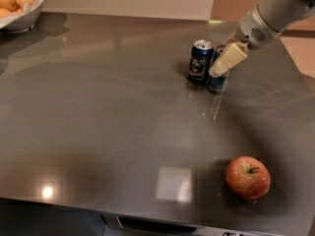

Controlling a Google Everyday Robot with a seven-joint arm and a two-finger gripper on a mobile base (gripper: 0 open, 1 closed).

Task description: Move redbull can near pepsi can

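Note:
The pepsi can, short, wide and dark navy with a whitish emblem, stands upright at the back right of the dark table. The redbull can stands right beside it on its right, nearly touching. Only its blue lower part and some of its top rim show. My gripper reaches in from the upper right and sits at the redbull can, covering most of its upper part. The can rests on the table.
A red apple lies near the front right edge. A white bowl of yellow-orange fruit stands at the back left corner. The table's front edge runs along the bottom, and its right edge is close to the cans.

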